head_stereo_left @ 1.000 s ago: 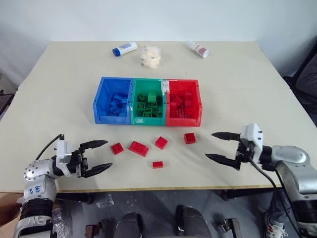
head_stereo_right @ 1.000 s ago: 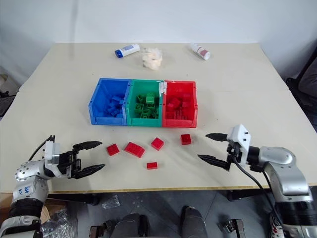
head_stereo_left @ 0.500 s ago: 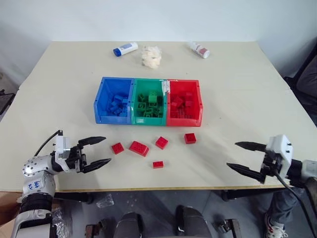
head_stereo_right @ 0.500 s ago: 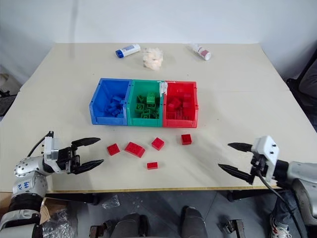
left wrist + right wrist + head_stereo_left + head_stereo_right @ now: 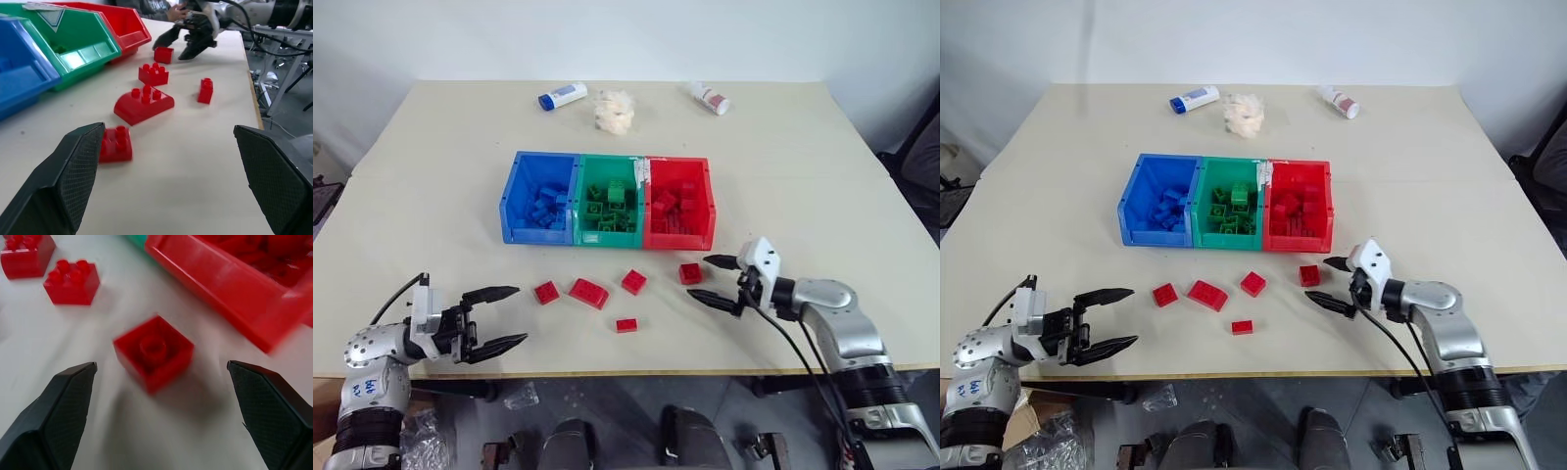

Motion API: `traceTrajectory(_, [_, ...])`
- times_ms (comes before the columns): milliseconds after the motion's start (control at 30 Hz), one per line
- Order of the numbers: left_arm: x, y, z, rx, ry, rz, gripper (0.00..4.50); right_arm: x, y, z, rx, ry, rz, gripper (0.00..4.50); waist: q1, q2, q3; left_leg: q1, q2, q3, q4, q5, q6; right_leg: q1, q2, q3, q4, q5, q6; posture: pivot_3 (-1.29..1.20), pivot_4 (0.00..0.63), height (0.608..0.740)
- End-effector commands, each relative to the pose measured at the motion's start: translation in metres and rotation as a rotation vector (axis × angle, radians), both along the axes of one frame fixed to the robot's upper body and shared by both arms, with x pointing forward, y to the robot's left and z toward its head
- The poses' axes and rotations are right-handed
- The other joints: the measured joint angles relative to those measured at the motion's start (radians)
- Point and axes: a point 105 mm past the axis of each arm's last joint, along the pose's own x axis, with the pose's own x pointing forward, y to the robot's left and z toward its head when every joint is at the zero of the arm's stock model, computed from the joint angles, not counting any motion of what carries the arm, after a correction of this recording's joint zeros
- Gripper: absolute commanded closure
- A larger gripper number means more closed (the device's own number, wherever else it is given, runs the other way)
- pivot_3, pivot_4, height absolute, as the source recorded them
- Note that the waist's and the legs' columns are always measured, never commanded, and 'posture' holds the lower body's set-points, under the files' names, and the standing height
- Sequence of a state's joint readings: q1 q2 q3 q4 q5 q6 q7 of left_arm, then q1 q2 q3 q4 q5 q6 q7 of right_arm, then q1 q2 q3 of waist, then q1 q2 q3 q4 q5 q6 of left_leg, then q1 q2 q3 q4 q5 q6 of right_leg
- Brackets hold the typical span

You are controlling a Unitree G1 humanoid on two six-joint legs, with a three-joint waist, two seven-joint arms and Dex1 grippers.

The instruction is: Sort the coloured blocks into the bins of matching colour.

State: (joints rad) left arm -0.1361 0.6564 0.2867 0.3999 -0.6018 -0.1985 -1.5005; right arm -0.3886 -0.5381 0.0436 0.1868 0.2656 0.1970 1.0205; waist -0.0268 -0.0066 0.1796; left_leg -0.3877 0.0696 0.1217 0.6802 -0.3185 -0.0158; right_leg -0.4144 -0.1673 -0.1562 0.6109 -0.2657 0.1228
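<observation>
Beige tabletop (image 5: 803,176) held our joined blue, green and red plastic bins (image 5: 608,200); five small red studded plastic bricks (image 5: 586,292) lay loose just in front. Our right gripper (image 5: 714,279) was wide open, empty, with the nearest square brick (image 5: 689,273) just ahead of its fingertips. Left gripper (image 5: 495,317) was open, empty, well apart. We judged the brick light, rigid, slick; pinch its flat sides, not the studs.

No readable text anywhere.
The two bottles (image 5: 560,96) (image 5: 709,98) beyond the bins (image 5: 607,202) carry labels, but their print is too small to read.
</observation>
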Motion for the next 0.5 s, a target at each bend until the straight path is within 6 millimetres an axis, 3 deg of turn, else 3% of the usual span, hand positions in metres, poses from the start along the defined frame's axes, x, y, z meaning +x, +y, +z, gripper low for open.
traceTrajectory(33, [-0.006, 0.007, 0.011, 0.016, -0.041, -0.007, 0.0, 0.003, 0.007, 0.008, 0.022, -0.037, 0.018, 0.44, 0.0, 0.0, 0.0, 0.0, 0.0, 0.0, 0.0, 0.0, 0.0, 0.0, 0.0, 0.0, 0.0, 0.0, 0.0, 0.0, 0.15, 0.74])
traceTrajectory(67, [-0.006, 0.007, 0.011, 0.019, -0.042, -0.001, 0.0, 0.003, 0.011, 0.006, 0.028, -0.033, 0.022, 0.59, -0.001, 0.0, 0.0, 0.0, 0.0, 0.0, 0.0, 0.0, 0.0, 0.0, 0.0, 0.0, 0.0, 0.0, 0.0, 0.0, 0.15, 0.74])
traceTrajectory(233, [-0.009, 0.007, 0.01, 0.021, -0.044, 0.004, 0.0, 0.001, 0.017, 0.004, 0.039, -0.026, 0.027, 2.32, -0.002, 0.0, 0.0, 0.0, 0.0, 0.0, 0.0, 0.0, 0.0, 0.0, 0.0, 0.0, 0.0, 0.0, 0.0, 0.0, 0.15, 0.74])
traceTrajectory(400, [-0.008, 0.004, 0.009, 0.018, -0.047, 0.004, 0.0, -0.011, 0.018, 0.021, 0.063, -0.082, 0.046, 2.44, -0.001, 0.0, 0.0, 0.0, 0.0, 0.0, 0.0, 0.0, 0.0, 0.0, 0.0, 0.0, 0.0, 0.0, 0.0, 0.0, 0.15, 0.74])
traceTrajectory(500, [-0.006, -0.001, 0.009, 0.008, -0.048, -0.013, 0.0, -0.002, 0.022, 0.057, 0.112, -0.188, 0.018, 2.44, -0.002, 0.0, 0.0, 0.0, 0.0, 0.0, 0.0, 0.0, 0.0, -0.001, 0.0, 0.0, 0.0, 0.0, 0.0, 0.0, 0.15, 0.74])
